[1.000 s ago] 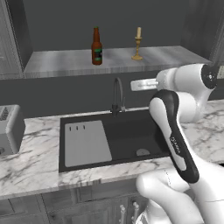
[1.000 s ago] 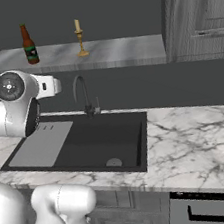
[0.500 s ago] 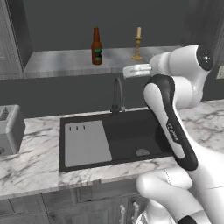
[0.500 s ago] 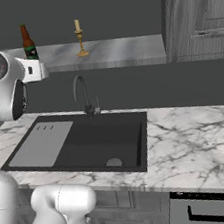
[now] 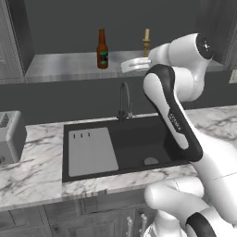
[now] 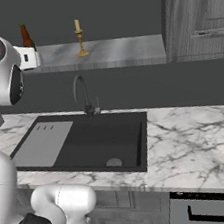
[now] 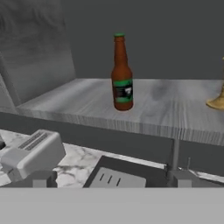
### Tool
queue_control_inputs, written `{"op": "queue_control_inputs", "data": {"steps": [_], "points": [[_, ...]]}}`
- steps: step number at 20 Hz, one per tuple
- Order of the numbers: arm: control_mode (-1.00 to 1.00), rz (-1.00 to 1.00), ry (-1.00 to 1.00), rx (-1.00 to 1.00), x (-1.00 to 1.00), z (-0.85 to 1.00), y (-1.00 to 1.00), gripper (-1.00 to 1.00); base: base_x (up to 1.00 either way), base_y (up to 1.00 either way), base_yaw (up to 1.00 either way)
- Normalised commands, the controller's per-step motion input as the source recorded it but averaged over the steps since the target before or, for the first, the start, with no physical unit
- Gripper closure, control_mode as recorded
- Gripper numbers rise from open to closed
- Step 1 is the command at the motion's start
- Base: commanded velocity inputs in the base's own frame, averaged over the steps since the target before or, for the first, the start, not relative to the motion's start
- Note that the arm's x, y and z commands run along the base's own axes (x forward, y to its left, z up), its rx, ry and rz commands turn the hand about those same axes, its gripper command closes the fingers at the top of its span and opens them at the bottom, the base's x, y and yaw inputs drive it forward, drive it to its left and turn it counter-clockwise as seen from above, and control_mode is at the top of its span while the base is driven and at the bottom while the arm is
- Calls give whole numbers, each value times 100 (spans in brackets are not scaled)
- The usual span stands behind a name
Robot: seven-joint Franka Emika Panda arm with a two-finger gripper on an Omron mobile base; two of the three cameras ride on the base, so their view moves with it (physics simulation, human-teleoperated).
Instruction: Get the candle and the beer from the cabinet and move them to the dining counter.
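Note:
The beer [image 5: 102,48], a brown bottle with a green cap and dark label, stands upright on the cabinet's grey marbled shelf floor [image 5: 55,65]. The candle [image 5: 146,41] stands in its brass stick to the beer's right. My gripper [image 5: 126,66] hovers at the shelf's front edge, between the two and a little below them. In the hand view the beer [image 7: 121,74] is straight ahead, with only the candle's base [image 7: 217,103] at the right edge. The fingertips [image 7: 43,178] stand wide apart, open and holding nothing. In the right base view the arm covers the lower part of the beer [image 6: 24,35]; the candle [image 6: 79,38] is free. The dining counter is out of view.
Below the shelf lies a marble counter [image 5: 28,171] with a black sink [image 5: 129,146] and a tall faucet [image 5: 124,99]. A grey toaster [image 5: 9,134] sits at the left. Grey door-fronted cabinets [image 6: 196,11] close off the shelf's right end.
The arm has lifted the hand up and to the left, from above the faucet to the shelf's front edge. The jaws stayed open. Beer and candle have not moved.

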Motion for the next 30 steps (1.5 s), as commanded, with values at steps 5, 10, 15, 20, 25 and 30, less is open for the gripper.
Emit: {"op": "queue_control_inputs", "data": {"steps": [5,10,15,20,25,30], "points": [[-100,0,0,-5,51,9,21,-100,0,0,0],[-100,0,0,-11,44,4,11,-100,0,0,0],[-100,0,0,-12,41,2,15,-100,0,0,0],[-100,0,0,-10,41,0,21,-100,0,0,0],[-100,0,0,-1,30,0,12,-100,0,0,0],[-100,-1,4,0,23,0,1,-100,0,0,0]]}}
